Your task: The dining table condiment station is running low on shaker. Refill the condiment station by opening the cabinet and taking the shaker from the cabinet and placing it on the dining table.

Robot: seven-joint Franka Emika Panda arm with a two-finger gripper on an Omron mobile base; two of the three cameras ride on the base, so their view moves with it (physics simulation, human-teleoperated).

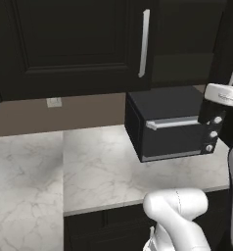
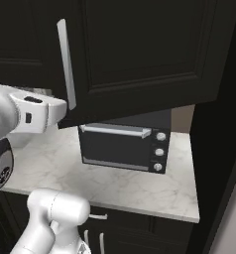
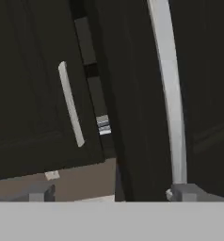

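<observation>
The hand view looks close along the tool (image 3: 109,193), its tips apart, one beside the right door's silver handle (image 3: 169,94). The cabinet (image 2: 140,49) door stands swung out in the right base view, above a black toaster oven (image 1: 174,127) on the white marble table (image 1: 99,171).

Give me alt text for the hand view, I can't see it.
Close-up of a black-brown cabinet: a long silver bar handle runs down the near door at right, just above the tool. A gap between the doors shows a sliver of dark interior; the left door carries a second handle.
</observation>
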